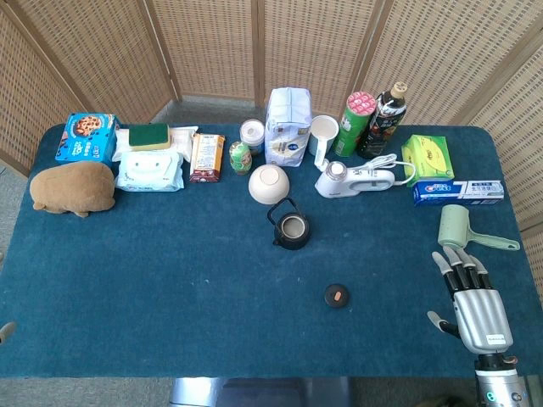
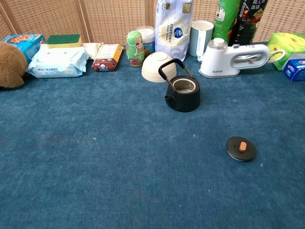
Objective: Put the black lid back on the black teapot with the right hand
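Head view's left edge crops something grey point(image 1: 6, 331), unidentifiable.

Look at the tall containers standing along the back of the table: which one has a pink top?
The green canister, standing between the white cup and the dark bottle. Its flat top is pink; the bottle's cap is pale.

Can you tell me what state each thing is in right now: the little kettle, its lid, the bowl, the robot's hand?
black teapot: upright, open, handle raised
black lid: off the pot, flat on the cloth, knob up
white bowl: upside down behind the teapot
right hand: empty, fingers apart, right of the lid
left hand: only a sliver shows; unclear
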